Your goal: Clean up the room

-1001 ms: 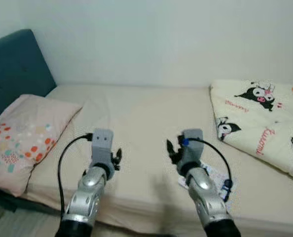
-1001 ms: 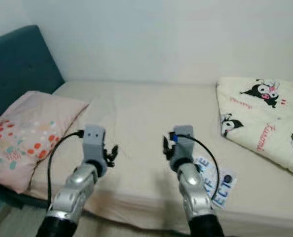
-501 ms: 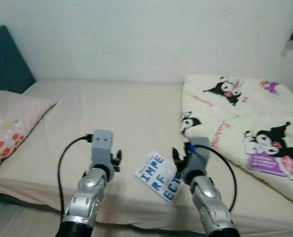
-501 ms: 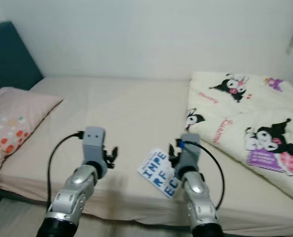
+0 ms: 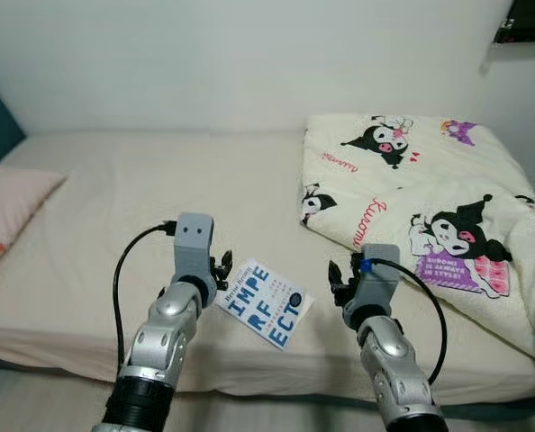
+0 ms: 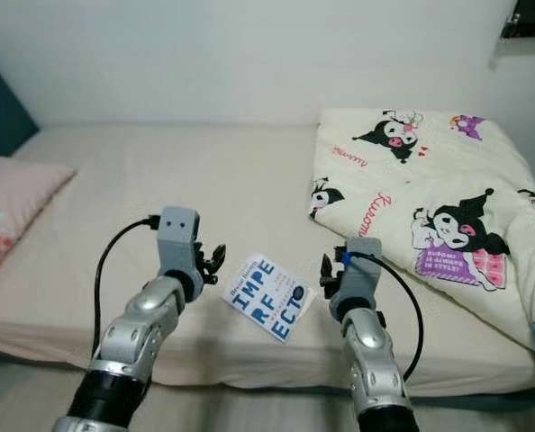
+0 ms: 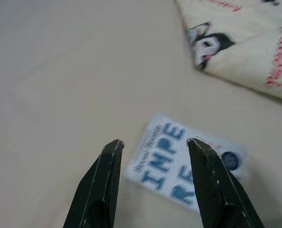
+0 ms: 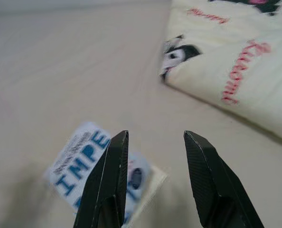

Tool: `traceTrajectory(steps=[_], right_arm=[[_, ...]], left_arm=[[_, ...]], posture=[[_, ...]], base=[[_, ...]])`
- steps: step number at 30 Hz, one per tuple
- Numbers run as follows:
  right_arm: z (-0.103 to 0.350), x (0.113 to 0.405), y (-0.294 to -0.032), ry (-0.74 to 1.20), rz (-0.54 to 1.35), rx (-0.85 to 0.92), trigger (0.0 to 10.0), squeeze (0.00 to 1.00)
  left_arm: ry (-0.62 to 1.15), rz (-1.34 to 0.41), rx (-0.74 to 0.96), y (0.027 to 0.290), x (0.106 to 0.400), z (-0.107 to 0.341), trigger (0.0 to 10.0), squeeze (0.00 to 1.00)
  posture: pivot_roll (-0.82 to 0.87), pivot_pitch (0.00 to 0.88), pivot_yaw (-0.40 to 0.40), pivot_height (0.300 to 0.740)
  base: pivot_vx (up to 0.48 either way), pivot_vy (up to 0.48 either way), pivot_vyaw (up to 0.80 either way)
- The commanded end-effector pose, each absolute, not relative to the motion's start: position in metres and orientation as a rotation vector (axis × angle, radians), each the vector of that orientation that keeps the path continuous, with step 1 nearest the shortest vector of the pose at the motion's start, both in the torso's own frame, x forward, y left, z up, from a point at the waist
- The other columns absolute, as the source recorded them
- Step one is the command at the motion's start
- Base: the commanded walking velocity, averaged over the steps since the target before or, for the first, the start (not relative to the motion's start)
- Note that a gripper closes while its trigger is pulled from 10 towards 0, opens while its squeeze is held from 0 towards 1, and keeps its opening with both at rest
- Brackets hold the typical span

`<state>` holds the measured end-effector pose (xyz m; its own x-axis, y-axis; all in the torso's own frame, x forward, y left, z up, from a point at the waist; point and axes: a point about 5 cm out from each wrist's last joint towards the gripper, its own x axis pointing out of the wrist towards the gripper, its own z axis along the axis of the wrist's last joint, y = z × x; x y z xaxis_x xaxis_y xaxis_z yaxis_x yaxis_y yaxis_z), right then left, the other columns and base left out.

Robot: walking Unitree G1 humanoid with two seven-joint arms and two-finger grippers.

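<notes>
- The left gripper (image 7: 153, 142) has its two black fingers spread apart with nothing between them; it hangs above the sheet just beside the near corner of the book (image 5: 264, 303).
- The right gripper (image 8: 155, 137) is likewise spread and holds nothing, hovering on the book's other side, near the edge of the quilt (image 5: 430, 207).
- In the head views each gripper's fingers are mostly hidden behind its grey wrist block, so their spread is read from the wrist views.
- The book, white with large blue letters, lies flat and tilted on the bed (image 5: 141, 198) between the two grippers, close to the front edge of the mattress.
- In both wrist views the book's lettering is blurred and partly covered by a finger; the small print on the cover cannot be read.
- The cream quilt printed with black-and-white cartoon figures is heaped on the robot's right side of the bed, its far right part cut off by the frame.
- A pink pillow (image 5: 6, 216) with coloured spots lies at the left, only partly in frame.
- A dark blue headboard (image 6: 2, 112) shows as a sliver behind it.
</notes>
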<state>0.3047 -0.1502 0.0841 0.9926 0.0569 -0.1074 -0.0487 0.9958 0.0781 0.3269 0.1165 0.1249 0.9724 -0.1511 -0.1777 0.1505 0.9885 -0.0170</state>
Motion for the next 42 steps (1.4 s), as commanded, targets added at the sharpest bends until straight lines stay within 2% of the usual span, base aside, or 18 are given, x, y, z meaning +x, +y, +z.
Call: traceTrajectory(steps=[1,8,12,21,32,37,42], right_arm=[[0.079,0.299,-0.145,0.115,0.059,0.085,10.0,0.0],[0.073,0.29,-0.142,0.133,0.059,0.08,10.0,0.0],[0.069,0.291,-0.141,0.15,0.057,0.083,10.0,0.0],[0.081,0.31,-0.136,0.126,0.076,0.049,10.0,0.0],[0.076,0.308,-0.141,0.14,0.066,0.041,10.0,0.0],[0.072,0.307,-0.14,0.155,0.066,0.058,10.0,0.0],[0.075,0.311,-0.135,0.155,0.073,0.049,10.0,0.0]], left_arm=[[0.193,-0.161,0.054,0.125,0.319,0.113,10.0,0.0],[0.167,-0.174,0.033,0.126,0.309,0.112,10.0,0.0],[0.192,-0.067,-0.044,0.132,0.308,0.102,10.0,0.0],[0.203,-0.033,-0.062,0.131,0.318,0.101,10.0,0.0],[0.205,0.004,-0.081,0.139,0.315,0.096,10.0,0.0],[0.153,-0.015,-0.044,0.133,0.321,0.105,10.0,0.0],[0.152,0.0,-0.068,0.136,0.321,0.105,10.0,0.0]], posture=[[0.0,0.076,0.043,0.74],[0.0,0.046,0.007,0.74],[0.01,0.0,-0.02,0.74],[0.01,0.0,-0.043,0.74],[0.01,0.0,-0.058,0.74],[0.03,0.0,-0.086,0.74],[0.01,0.0,-0.075,0.74]], base=[[0.0,0.0,0.0],[0.0,0.053,0.0],[0.0,0.0,0.0],[0.0,0.0,0.0],[0.0,0.0,0.0],[0.0,0.0,0.0],[0.0,0.0,0.0]])
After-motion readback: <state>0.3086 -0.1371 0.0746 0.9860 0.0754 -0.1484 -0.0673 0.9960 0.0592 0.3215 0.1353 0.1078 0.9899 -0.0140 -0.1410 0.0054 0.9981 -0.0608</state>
